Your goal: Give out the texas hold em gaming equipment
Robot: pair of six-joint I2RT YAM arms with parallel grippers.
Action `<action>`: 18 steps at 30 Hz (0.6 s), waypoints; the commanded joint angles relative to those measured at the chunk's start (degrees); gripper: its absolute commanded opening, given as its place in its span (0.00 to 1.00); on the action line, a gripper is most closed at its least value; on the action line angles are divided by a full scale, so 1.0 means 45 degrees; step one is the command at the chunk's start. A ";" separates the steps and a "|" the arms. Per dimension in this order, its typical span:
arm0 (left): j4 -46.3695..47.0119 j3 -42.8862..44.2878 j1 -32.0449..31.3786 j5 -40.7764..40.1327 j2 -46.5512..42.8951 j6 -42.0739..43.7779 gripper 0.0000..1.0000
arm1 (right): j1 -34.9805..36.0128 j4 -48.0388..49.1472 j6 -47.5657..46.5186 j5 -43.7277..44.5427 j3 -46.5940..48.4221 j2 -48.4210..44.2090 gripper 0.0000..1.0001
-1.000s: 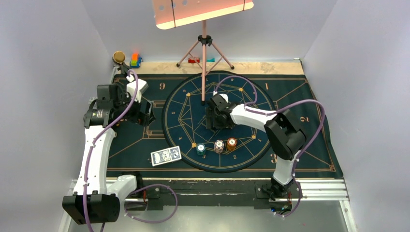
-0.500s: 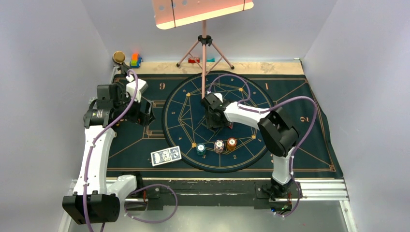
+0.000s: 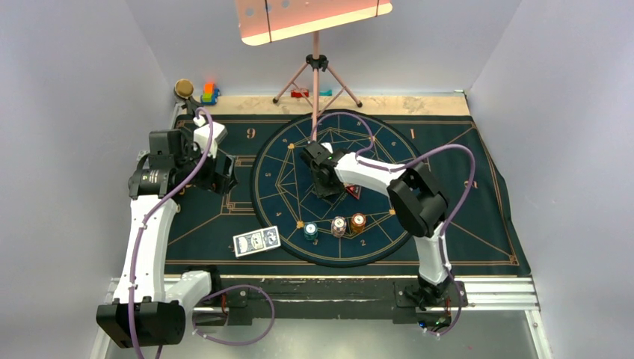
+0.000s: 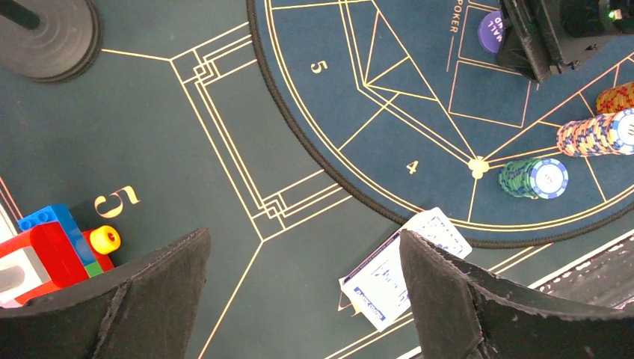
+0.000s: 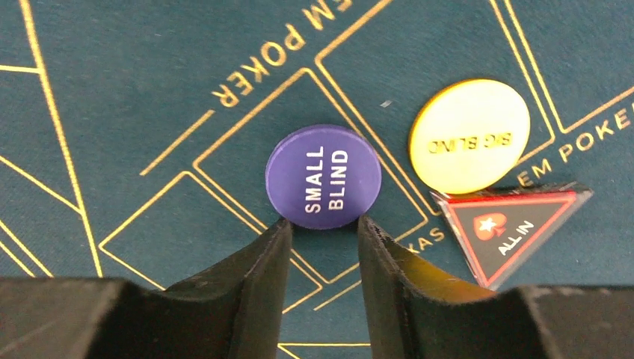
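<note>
In the right wrist view, a purple disc marked SMALL BLIND (image 5: 323,177) lies flat on the round blue mat. My right gripper (image 5: 323,224) has its jaws drawn in to a narrow gap, with the tips at the disc's near edge and nothing between them. A yellow BIG BLIND disc (image 5: 469,136) and the red-edged black ALL IN triangle (image 5: 508,228) lie just to its right. Three chip stacks, teal (image 3: 311,231), white (image 3: 339,225) and orange (image 3: 358,221), stand near the mat's front. Blue-and-white cards (image 3: 256,241) lie left of them. My left gripper (image 4: 303,292) hangs wide open above the green cloth beside the cards (image 4: 404,265).
A pink tripod stand (image 3: 316,82) rises at the back of the mat. Coloured toy blocks (image 4: 52,243) sit by my left gripper, with more blocks (image 3: 209,93) and a round brass-topped object (image 3: 183,88) at the back left corner. A black round base (image 4: 52,34) stands on the cloth.
My right arm has moved slightly left over the round mat and uncovered the triangle marker, while its jaws have narrowed. The left arm has not moved.
</note>
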 commanded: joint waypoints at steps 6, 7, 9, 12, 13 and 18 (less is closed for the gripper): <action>0.0311 0.0508 0.0061 -0.1898 -0.0440 -0.0401 1.00 | 0.1261 0.0659 -0.0191 -0.1365 0.2973 0.2178 0.29; 0.0288 0.0508 0.0085 -0.1901 -0.0530 -0.0364 1.00 | 0.1394 0.0523 -0.0194 -0.1512 0.3406 0.2426 0.29; 0.0207 0.0527 0.0103 -0.1794 -0.0669 -0.0300 1.00 | 0.1657 0.0454 -0.0206 -0.1782 0.4249 0.2839 0.29; -0.0075 0.0586 0.0105 -0.1743 -0.0682 -0.0245 1.00 | 0.2013 0.0248 -0.0191 -0.2149 0.5592 0.3630 0.29; -0.0110 0.0586 0.0106 -0.1745 -0.0685 -0.0225 1.00 | 0.2104 0.0110 -0.0191 -0.2238 0.6046 0.3886 0.30; -0.0225 0.0584 0.0101 -0.1639 -0.0567 -0.0184 1.00 | 0.2158 -0.0374 -0.0370 -0.1686 0.6639 0.3873 0.38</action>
